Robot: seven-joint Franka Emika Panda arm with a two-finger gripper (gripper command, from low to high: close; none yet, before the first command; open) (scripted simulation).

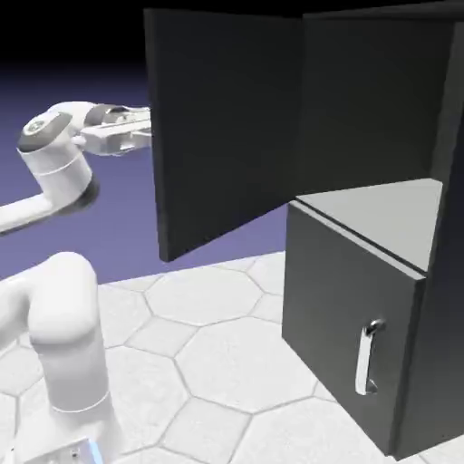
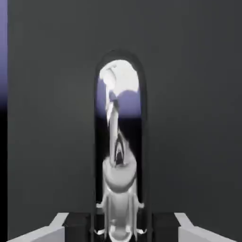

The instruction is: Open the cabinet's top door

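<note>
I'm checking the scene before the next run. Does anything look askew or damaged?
Nothing looks damaged. The top door stands wide open, as the task wants; the lower door is shut, its handle upright.

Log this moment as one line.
dark grey flat top door: wide open | white gripper: shut on shiny silver handle | dark grey lower door: closed

- In exterior view: set back beside the arm (image 1: 62,172), looking slightly down toward the cabinet (image 1: 344,313).
- In hand view: looking from the hand (image 1: 113,138), close up to the top door (image 2: 52,118).
- Shared by both: part of the top door.
</note>
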